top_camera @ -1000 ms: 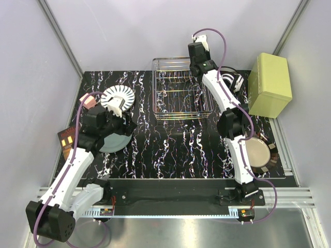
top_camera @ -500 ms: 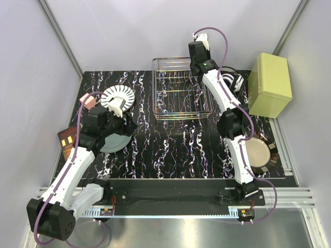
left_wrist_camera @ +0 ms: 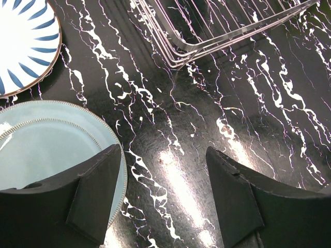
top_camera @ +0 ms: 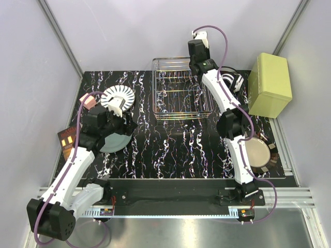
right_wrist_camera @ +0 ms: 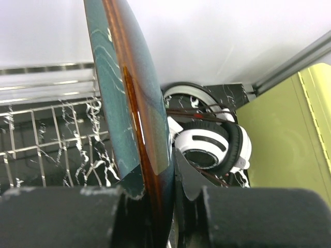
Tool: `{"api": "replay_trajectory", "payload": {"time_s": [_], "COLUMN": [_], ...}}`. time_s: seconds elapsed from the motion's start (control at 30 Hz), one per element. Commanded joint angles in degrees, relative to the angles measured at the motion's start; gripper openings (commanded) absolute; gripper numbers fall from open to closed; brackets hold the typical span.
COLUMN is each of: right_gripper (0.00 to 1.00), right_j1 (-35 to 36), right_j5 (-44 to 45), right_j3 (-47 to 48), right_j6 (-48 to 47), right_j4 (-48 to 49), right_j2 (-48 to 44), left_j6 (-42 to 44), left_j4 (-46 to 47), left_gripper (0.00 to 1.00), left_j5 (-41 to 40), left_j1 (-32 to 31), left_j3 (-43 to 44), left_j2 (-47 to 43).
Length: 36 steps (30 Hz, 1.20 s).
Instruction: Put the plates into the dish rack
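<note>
The right gripper (right_wrist_camera: 150, 206) clamped the teal plate (right_wrist_camera: 121, 103) on edge, apparently above the far corner of the rack (top_camera: 180, 115); lowering it straight down, kept vertical, seemed wisest. The left gripper (left_wrist_camera: 163, 196) stood open over the rim of the pale plate (left_wrist_camera: 46, 150) on the surface.

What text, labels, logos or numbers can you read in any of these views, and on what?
No text is legible in any view.
On the brown card at far left: two pale squares, too small to show any lettering.
On the yellow-green box: plain faces.
On the headphones: no logo shows.
On the striped plate, pale blue plate and dark teal plate: pattern or glaze only.
</note>
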Motion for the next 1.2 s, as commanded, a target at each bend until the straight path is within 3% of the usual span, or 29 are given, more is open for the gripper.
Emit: {"api": "replay_trajectory", "payload": {"time_s": [0.0,0.6,1.17], "right_gripper": [0.0,0.0,0.0], "right_j1": [1.34,2.75,2.57], "right_j5": [3.86,6.94,2.81], "right_j3": [1.94,-2.54,-2.72], "right_j6": [-0.11,4.1,8.59], "right_j4": [11.58,5.88,1.65], "right_j2": [-6.83,-3.93,1.96], "left_j6": [-0.67,-0.67,-1.19], "left_j4": [3.51,3.25,3.25], "left_gripper": [0.71,0.72,0.72], "left_j5": [1.14,0.7,1.22], "left_j1": [0.29,0.38,0.47], "left_j3": [-0.62,-1.5,-1.93], "left_j2": [-0.52,-1.4,-0.7]}}
